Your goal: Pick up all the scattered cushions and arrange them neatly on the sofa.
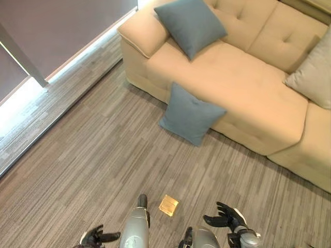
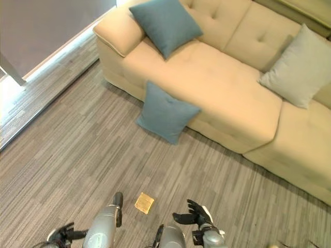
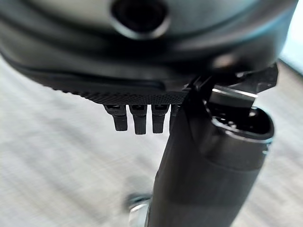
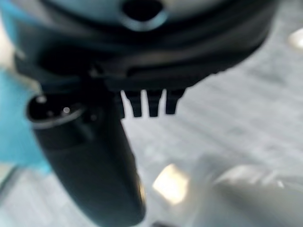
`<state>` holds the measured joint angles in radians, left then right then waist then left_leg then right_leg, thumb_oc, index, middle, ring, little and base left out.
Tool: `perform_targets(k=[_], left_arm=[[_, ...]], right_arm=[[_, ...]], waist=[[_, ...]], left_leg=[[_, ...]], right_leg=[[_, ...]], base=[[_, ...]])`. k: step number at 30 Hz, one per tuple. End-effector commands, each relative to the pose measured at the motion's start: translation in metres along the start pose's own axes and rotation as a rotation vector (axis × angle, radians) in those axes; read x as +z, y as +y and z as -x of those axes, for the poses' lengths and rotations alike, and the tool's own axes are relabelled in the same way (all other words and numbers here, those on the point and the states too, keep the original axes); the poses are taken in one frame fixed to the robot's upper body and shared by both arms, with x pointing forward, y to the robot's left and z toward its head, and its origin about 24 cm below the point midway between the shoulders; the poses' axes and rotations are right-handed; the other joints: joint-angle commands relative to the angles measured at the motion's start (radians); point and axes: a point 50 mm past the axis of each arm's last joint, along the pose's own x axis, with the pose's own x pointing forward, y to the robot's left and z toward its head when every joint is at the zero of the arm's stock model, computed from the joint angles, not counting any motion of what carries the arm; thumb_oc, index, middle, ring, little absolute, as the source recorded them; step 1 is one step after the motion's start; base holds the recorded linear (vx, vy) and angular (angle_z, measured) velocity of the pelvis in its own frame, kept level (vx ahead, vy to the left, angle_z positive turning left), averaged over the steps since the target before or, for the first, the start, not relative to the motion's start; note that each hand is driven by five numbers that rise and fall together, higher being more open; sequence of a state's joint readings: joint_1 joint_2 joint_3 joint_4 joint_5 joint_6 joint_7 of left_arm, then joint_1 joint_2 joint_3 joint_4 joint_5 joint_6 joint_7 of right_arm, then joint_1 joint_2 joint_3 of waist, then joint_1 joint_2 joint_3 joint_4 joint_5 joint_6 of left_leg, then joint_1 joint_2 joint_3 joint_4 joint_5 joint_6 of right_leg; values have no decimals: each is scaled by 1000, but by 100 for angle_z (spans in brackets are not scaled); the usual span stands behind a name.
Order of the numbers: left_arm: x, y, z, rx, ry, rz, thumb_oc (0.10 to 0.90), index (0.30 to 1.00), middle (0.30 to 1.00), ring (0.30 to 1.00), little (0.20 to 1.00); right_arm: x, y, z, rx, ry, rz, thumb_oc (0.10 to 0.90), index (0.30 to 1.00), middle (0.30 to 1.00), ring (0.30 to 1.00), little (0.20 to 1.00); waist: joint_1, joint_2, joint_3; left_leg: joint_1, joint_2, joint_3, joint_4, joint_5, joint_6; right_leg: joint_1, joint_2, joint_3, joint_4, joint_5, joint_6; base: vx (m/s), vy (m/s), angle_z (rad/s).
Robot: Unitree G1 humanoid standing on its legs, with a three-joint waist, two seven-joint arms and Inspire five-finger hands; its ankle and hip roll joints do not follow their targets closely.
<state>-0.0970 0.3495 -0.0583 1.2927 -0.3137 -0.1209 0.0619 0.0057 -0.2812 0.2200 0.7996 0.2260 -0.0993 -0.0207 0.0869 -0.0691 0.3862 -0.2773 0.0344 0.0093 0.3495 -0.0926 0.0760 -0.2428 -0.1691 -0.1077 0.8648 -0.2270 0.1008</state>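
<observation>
Hands low over floor: left hand [image 1: 95, 237] and right hand [image 1: 227, 217] relaxed, fingers loose, holding nothing.

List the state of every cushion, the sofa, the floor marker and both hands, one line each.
Blue cushion on sofa: propped in the armrest corner.
Blue cushion on floor: leaning against the sofa front.
Beige cushion: propped against the backrest.
Sofa: seat mostly bare.
Yellow square: flat on the floor.
Left hand: open, holding nothing.
Right hand: open, holding nothing.

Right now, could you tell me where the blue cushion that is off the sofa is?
The blue cushion stands on the floor, leaning against the sofa front, near the centre in the eye views.
</observation>
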Motion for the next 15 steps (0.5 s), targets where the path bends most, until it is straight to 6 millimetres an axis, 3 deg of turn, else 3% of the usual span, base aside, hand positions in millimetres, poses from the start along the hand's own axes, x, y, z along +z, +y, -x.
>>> perform_targets(k=[1, 2, 3, 5, 8, 10, 11, 13, 15], left_arm=[[-3, 10, 2, 26, -20, -7, 800, 900, 900, 900, 900], [3, 7, 1, 24, -42, 3, 800, 900, 900, 900, 900], [4, 5, 1, 25, -45, 9, 800, 900, 900, 900, 900], [4, 3, 0, 19, -44, 14, 800, 900, 900, 900, 900], [6, 3, 0, 11, -55, -13, 800, 900, 900, 900, 900], [6, 0, 0, 2, -57, -27, 800, 900, 900, 900, 900], [17, -6, 0, -15, -101, -5, 800, 900, 900, 900, 900], [21, -7, -1, -17, -114, -15, 800, 900, 900, 900, 900], [26, -11, -1, -36, -137, -51, 800, 900, 900, 900, 900]], right_arm=[[12, -24, 3, -70, -72, -29, 800, 900, 900, 900, 900], [9, -26, 4, -78, -61, -17, 800, 900, 900, 900, 900], [6, -28, 5, -82, -46, -5, 800, 900, 900, 900, 900], [1, -31, 6, -79, -18, 32, 800, 900, 900, 900, 900], [-7, -36, 10, -90, 13, 70, 800, 900, 900, 900, 900], [-1, -43, 9, -98, -4, 128, 800, 900, 900, 900, 900], [11, -50, 8, -124, -45, 146, 800, 900, 900, 900, 900], [15, -53, 7, -136, -56, 162, 800, 900, 900, 900, 900], [17, -58, 9, -160, -71, 156, 800, 900, 900, 900, 900]], waist=[[-43, 8, 17], [-81, -6, 14], [-104, 7, 18], [-131, 31, 11], [-138, 26, -4], [-151, 52, -11], [-133, 48, 23], [-132, 49, 35], [-132, 50, 39]], left_leg=[[136, 4, -43, -54, -65, -72], [186, -19, -68, -73, -101, -91], [242, -10, -87, -98, -124, -108], [318, 11, -107, -133, -146, -131], [332, 8, -130, -97, -163, -147], [266, 49, -140, 124, -37, -196], [138, 64, -129, 358, 84, -194], [85, 79, -105, 443, 89, -187], [27, 149, -37, 465, 134, -179]], right_leg=[[-15, -10, -11, -324, 205, 38], [-59, -41, -4, -575, 228, 52], [-70, -51, -19, -693, 268, 70], [-100, -77, -45, -792, 307, 100], [-68, -79, -32, -797, 320, 102], [-57, -40, -10, -710, 308, 57], [-21, -28, -29, -697, 270, 5], [1, -10, -51, -705, 251, -14], [28, 4, -85, -714, 219, -37]], base=[[697, -115, 58], [630, -181, 77], [859, -248, 67], [708, -195, 69], [368, -149, 84], [409, -303, 109], [183, -246, 65], [109, -249, 51], [195, -272, 18]])
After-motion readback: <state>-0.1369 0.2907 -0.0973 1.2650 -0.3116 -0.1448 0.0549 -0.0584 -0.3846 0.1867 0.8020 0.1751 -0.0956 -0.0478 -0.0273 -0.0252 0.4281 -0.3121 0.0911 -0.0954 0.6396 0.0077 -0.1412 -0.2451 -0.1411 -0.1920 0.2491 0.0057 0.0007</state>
